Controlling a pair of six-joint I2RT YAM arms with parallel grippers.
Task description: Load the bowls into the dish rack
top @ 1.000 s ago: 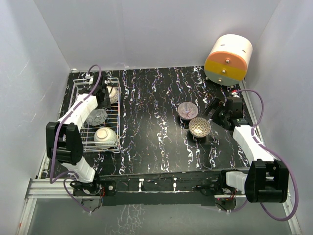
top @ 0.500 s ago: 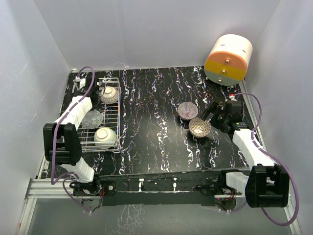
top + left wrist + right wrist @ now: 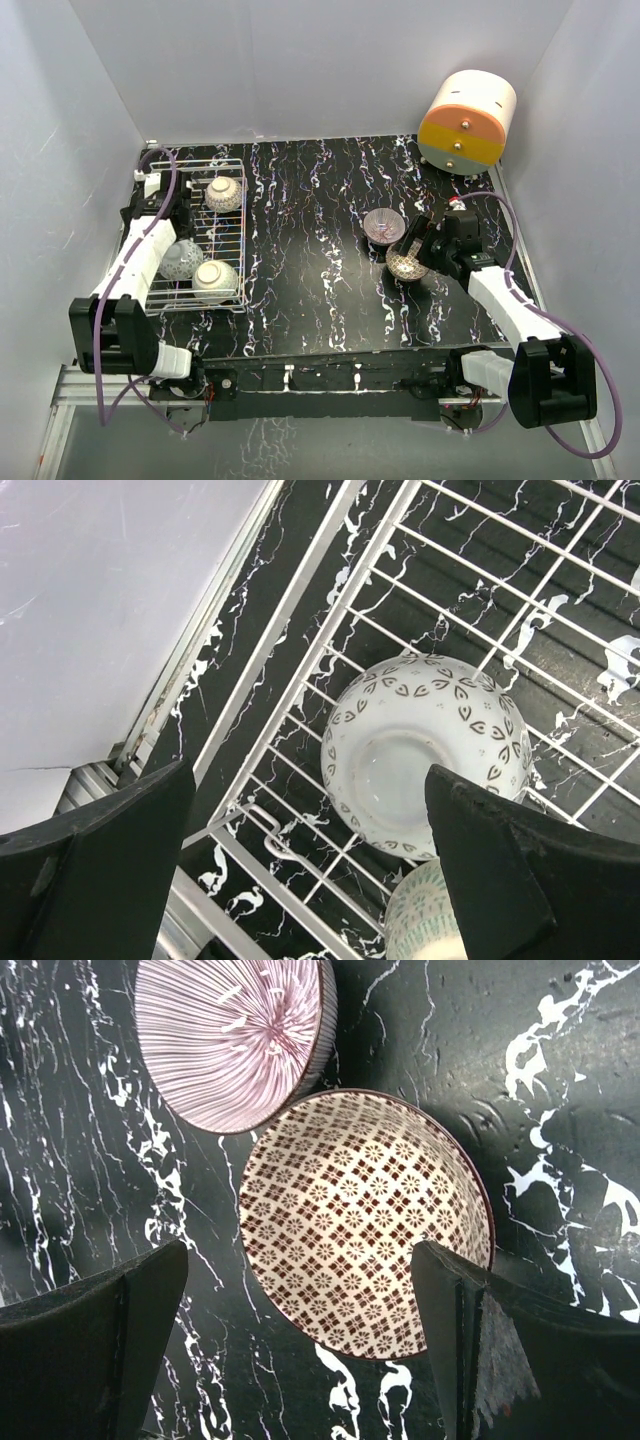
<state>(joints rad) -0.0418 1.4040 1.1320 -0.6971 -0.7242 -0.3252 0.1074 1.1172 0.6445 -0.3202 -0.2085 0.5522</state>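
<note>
The white wire dish rack (image 3: 235, 170) stands at the far left and holds three bowls: one at its far end (image 3: 223, 193), a greyish one (image 3: 185, 258) and a whitish one (image 3: 215, 280). My left gripper (image 3: 178, 225) is open and empty above the rack's left side. Its wrist view (image 3: 310, 880) shows an upside-down white bowl (image 3: 420, 750), a pale green bowl (image 3: 425, 925) and the rack's wires (image 3: 290, 660). A purple striped bowl (image 3: 383, 224) (image 3: 235, 1035) and a brown lattice bowl (image 3: 405, 266) (image 3: 365, 1220) sit on the table. My right gripper (image 3: 412, 250) (image 3: 300, 1340) is open, low over the lattice bowl.
A large cream, orange and yellow cylinder (image 3: 467, 120) stands at the far right corner. White walls enclose the black marbled table (image 3: 310, 250) on three sides. The left wall (image 3: 90, 610) is close to the rack's outer edge.
My left gripper has drawn back from the far bowl in the rack, toward the left and nearer. My right gripper has moved left and down over the lattice bowl.
</note>
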